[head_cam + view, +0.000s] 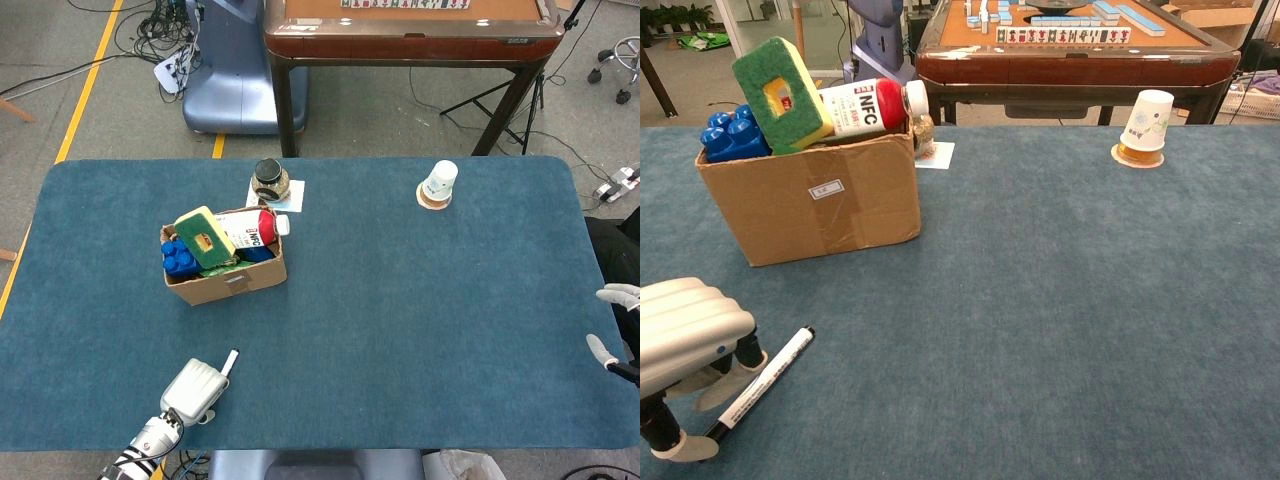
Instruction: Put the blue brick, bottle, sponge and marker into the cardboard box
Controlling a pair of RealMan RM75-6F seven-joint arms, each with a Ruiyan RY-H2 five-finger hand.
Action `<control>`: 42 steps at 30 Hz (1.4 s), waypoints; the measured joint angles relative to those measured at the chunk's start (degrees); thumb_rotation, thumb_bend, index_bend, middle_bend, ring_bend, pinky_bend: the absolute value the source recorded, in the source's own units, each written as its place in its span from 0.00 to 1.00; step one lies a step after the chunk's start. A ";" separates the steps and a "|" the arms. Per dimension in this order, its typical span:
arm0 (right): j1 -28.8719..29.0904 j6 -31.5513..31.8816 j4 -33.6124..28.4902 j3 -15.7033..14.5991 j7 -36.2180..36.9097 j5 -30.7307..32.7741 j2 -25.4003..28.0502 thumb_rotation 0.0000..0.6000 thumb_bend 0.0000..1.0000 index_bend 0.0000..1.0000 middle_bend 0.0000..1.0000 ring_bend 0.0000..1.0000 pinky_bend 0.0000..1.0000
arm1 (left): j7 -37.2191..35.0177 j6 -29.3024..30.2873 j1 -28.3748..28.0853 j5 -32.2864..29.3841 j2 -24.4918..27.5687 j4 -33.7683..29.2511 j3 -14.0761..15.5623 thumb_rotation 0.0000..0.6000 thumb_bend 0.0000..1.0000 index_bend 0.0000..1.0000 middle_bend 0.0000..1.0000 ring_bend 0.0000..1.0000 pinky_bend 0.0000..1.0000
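Here the left robot hand point(685, 365) straddles the marker point(760, 385) near the table's edge point(320, 447).

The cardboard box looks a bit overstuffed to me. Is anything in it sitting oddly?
Yes. In the cardboard box, the sponge stands tilted on edge and the bottle lies on its side, both poking above the rim. The blue brick sits at the left end. Nothing has spilled.

Left hand point(685, 345) lies low at the table's near edge, fingers curled downward; right hand point(612, 325) hangs open
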 measured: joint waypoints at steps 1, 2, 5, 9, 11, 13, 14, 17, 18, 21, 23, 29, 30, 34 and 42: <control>0.02 -0.07 -0.03 -0.02 -0.04 -0.01 0.00 1.00 0.24 0.32 0.31 0.29 0.41 | 0.00 -0.14 -0.03 -0.01 -0.12 0.15 0.03 1.00 0.04 0.81 1.00 0.84 0.92; 0.04 -0.10 -0.05 -0.03 -0.07 -0.04 0.00 1.00 0.24 0.32 0.31 0.29 0.41 | -0.02 -0.30 -0.07 -0.12 -0.29 0.39 0.04 1.00 0.04 0.81 1.00 0.84 0.92; 0.06 -0.13 -0.04 -0.04 -0.07 -0.06 0.00 1.00 0.24 0.32 0.31 0.29 0.41 | -0.22 -0.51 -0.10 -0.50 -0.71 1.04 -0.07 1.00 0.04 0.81 1.00 0.84 0.92; 0.02 -0.07 0.00 0.03 0.16 0.07 0.06 1.00 0.24 0.32 0.31 0.29 0.41 | -0.28 -0.92 -0.15 -1.38 -1.20 1.84 -0.14 1.00 0.04 0.81 1.00 0.84 0.92; 0.01 -0.06 0.01 0.02 0.19 0.04 0.07 1.00 0.24 0.32 0.31 0.29 0.41 | -0.19 -1.13 -0.24 -1.81 -1.48 2.28 -0.22 1.00 0.04 0.81 1.00 0.84 0.92; 0.00 -0.01 -0.02 0.02 0.17 -0.02 0.09 1.00 0.24 0.32 0.31 0.29 0.41 | -0.16 -1.20 -0.29 -2.05 -1.63 2.59 -0.29 1.00 0.04 0.81 1.00 0.84 0.92; 0.00 0.00 -0.02 0.02 0.18 -0.02 0.09 1.00 0.24 0.32 0.31 0.29 0.41 | -0.14 -1.21 -0.32 -2.15 -1.66 2.76 -0.30 1.00 0.04 0.81 1.00 0.84 0.92; 0.01 -0.03 0.03 0.05 0.23 0.04 0.08 1.00 0.23 0.32 0.31 0.29 0.41 | -0.19 -1.05 -0.25 -2.45 -1.63 3.07 -0.31 1.00 0.04 0.81 1.00 0.84 0.92; 0.03 -0.05 0.05 0.06 0.24 0.05 0.07 1.00 0.23 0.32 0.31 0.29 0.41 | -0.20 -1.01 -0.24 -2.53 -1.61 3.18 -0.31 1.00 0.04 0.81 1.00 0.84 0.92; 0.03 -0.05 0.05 0.03 0.17 -0.05 0.06 1.00 0.24 0.32 0.31 0.29 0.41 | -0.01 -0.83 -0.20 -2.57 -1.56 3.74 -0.23 1.00 0.04 0.81 1.00 0.84 0.92; 0.03 -0.05 0.04 0.02 0.11 -0.07 0.02 1.00 0.24 0.32 0.31 0.29 0.41 | 0.46 -0.48 -0.15 -2.25 -1.63 4.51 -0.14 1.00 0.04 0.81 1.00 0.84 0.92; 0.04 -0.06 -0.02 0.03 -0.06 -0.06 0.01 1.00 0.24 0.32 0.31 0.29 0.41 | 0.81 0.61 0.08 -1.48 -1.94 6.76 -0.43 1.00 0.04 0.82 1.00 0.84 0.92; 0.03 -0.05 -0.03 0.04 -0.02 -0.03 0.02 1.00 0.24 0.32 0.31 0.29 0.41 | 0.69 0.67 0.09 -1.49 -1.94 7.03 -0.57 1.00 0.04 0.82 1.00 0.84 0.92; 0.00 -0.01 -0.05 0.05 0.09 -0.03 0.09 1.00 0.24 0.32 0.31 0.29 0.41 | 0.54 0.86 0.03 -1.54 -1.99 8.45 -1.09 1.00 0.04 0.82 1.00 0.84 0.92; 0.01 -0.03 -0.07 0.02 0.09 -0.12 0.09 1.00 0.24 0.32 0.31 0.29 0.41 | 1.35 2.23 0.03 -0.31 -2.75 13.08 -1.99 1.00 0.04 0.82 1.00 0.84 0.92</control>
